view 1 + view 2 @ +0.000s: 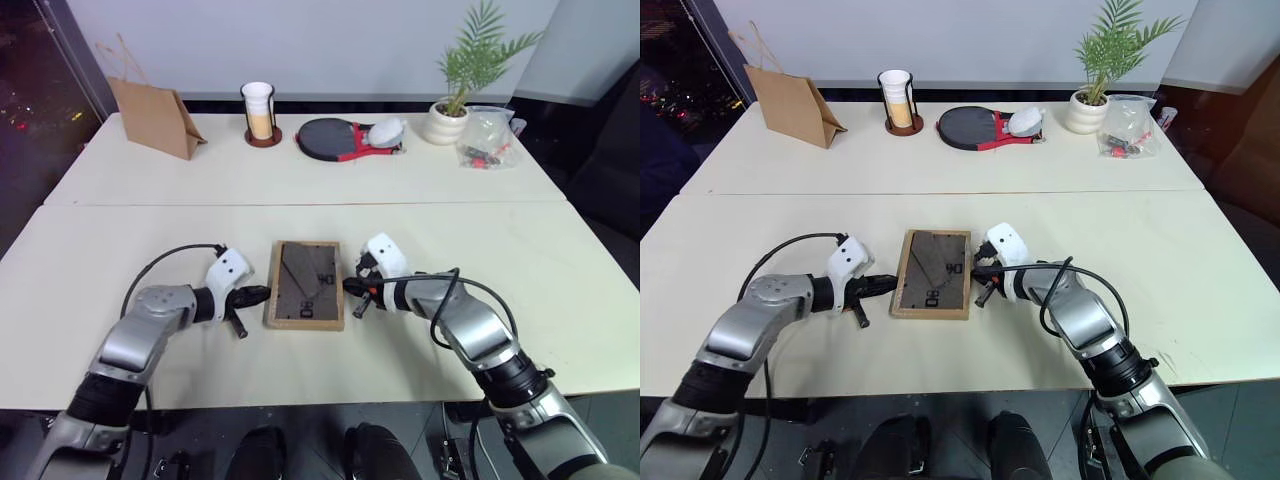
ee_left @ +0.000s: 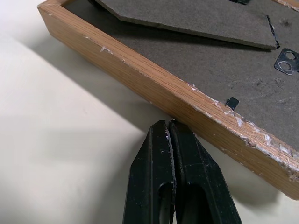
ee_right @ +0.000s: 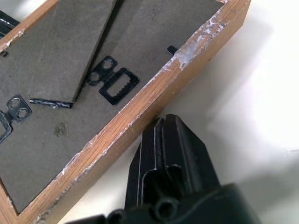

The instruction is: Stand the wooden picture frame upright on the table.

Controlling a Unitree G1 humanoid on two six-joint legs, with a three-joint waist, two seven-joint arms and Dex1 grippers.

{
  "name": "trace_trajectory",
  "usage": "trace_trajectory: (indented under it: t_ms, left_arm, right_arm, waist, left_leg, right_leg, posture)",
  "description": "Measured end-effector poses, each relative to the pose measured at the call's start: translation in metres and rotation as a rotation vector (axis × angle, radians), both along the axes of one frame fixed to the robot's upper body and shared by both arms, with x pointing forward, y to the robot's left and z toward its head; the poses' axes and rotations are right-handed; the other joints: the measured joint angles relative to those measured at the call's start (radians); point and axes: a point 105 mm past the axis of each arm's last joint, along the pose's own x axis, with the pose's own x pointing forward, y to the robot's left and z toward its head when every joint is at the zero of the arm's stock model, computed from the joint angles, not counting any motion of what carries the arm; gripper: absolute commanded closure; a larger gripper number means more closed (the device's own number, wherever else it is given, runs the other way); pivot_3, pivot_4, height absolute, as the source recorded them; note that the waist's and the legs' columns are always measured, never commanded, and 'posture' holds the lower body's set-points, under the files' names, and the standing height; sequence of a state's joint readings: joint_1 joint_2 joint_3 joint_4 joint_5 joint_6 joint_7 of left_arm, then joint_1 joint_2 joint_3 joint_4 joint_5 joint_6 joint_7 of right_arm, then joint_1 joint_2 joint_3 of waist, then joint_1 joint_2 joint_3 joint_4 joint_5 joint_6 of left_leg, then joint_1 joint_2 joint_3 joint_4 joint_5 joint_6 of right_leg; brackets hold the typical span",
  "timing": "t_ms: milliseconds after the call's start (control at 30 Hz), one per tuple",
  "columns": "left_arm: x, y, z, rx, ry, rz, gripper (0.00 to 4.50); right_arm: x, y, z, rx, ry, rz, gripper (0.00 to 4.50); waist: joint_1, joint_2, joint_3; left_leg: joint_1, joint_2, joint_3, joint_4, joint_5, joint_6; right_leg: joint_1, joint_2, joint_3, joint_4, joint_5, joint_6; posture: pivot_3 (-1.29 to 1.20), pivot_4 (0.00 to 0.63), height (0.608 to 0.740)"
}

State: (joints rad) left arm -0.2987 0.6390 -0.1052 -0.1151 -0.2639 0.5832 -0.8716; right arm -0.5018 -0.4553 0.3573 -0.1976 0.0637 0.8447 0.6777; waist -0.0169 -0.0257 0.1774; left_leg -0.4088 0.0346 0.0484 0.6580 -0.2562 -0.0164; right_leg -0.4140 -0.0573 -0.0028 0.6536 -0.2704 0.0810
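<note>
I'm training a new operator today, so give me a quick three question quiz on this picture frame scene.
1. True or false: the wooden picture frame lies back-side up on the table.
2. The left gripper is: A open, B shut on nothing, C shut on the frame?
3. Which frame edge is the right gripper beside?

Key: 1 true. 2 B. 3 The long edge on the robot's right.

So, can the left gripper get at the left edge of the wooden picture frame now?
Probably yes. The left gripper, shut, has its tips right at that edge of the wooden picture frame, which lies back-up on the table, nothing between.
</note>
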Motion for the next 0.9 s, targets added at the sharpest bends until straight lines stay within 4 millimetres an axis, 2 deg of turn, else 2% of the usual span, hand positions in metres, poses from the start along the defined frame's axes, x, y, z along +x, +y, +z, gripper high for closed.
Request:
trace_trajectory:
  t_ms: [167,333,433,533,600,667,767,900]
  left_arm:
    - [-0.009,0.004,0.000,0.011,0.036,-0.017,4.46]
    - [-0.008,0.009,0.001,0.018,0.055,-0.028,4.46]
    - [-0.007,0.020,0.006,-0.019,0.113,-0.020,3.64]
    - [-0.004,0.031,0.025,-0.206,0.229,0.031,2.07]
    - [-0.002,0.031,0.039,-0.322,0.294,0.037,1.06]
    - [-0.005,0.027,0.044,-0.405,0.394,0.028,0.07]
    - [-0.011,0.022,0.041,-0.490,0.562,0.038,0.07]
    - [-0.015,0.022,0.030,-0.504,0.680,0.089,0.07]
  right_arm:
    - [-0.004,0.003,-0.001,-0.001,0.008,0.017,4.50]
    - [-0.003,-0.002,-0.001,-0.017,0.001,0.019,4.50]
    - [-0.002,-0.016,0.001,-0.044,-0.005,0.001,4.50]
    - [-0.007,-0.032,0.002,-0.076,-0.007,-0.009,4.50]
    - [-0.012,-0.033,0.001,-0.083,-0.005,0.006,4.50]
    - [-0.016,-0.031,0.001,-0.087,-0.005,0.024,4.50]
    - [-0.020,-0.027,-0.001,-0.091,-0.002,0.047,4.50]
    - [-0.021,-0.019,-0.003,-0.088,-0.014,0.064,4.50]
  waist:
    - [0.001,0.000,0.000]
    - [0.003,0.000,0.000]
    - [0.003,0.000,0.000]
    - [0.006,0.000,0.000]
    - [0.004,0.000,0.000]
    - [0.002,0.000,0.000]
    - [-0.001,0.000,0.000]
    - [-0.002,-0.001,0.000]
  left_leg:
    - [0.000,0.000,0.000,0.000,0.000,0.000]
    - [0.000,-0.001,0.000,0.000,0.000,0.000]
    - [0.000,-0.001,0.000,0.000,0.000,0.000]
    - [-0.001,-0.001,-0.001,0.001,0.000,0.000]
    - [-0.001,-0.002,-0.001,0.001,0.000,0.001]
    - [-0.001,-0.002,-0.001,0.002,0.000,0.001]
    - [0.000,-0.002,-0.002,0.003,0.000,0.001]
    - [0.000,-0.001,-0.002,0.003,0.000,0.001]
  right_leg:
    - [0.000,-0.001,0.000,0.000,0.000,0.000]
    - [0.000,0.000,0.000,0.000,0.000,0.000]
    - [0.000,0.000,0.000,0.000,0.000,0.000]
    - [0.000,0.000,-0.001,-0.001,0.000,0.000]
    - [0.001,0.000,-0.001,-0.001,0.000,0.000]
    - [0.001,0.001,-0.001,0.000,0.000,0.000]
    - [0.001,0.002,-0.001,0.001,0.000,0.000]
    - [0.001,0.002,-0.001,0.001,0.000,0.000]
  posture:
    - [0.00,0.150,0.740]
    - [0.00,0.150,0.740]
    - [0.00,0.150,0.740]
    - [0.00,0.150,0.740]
    - [0.00,0.150,0.740]
    - [0.00,0.150,0.740]
    - [0.00,0.150,0.740]
    - [0.00,0.150,0.740]
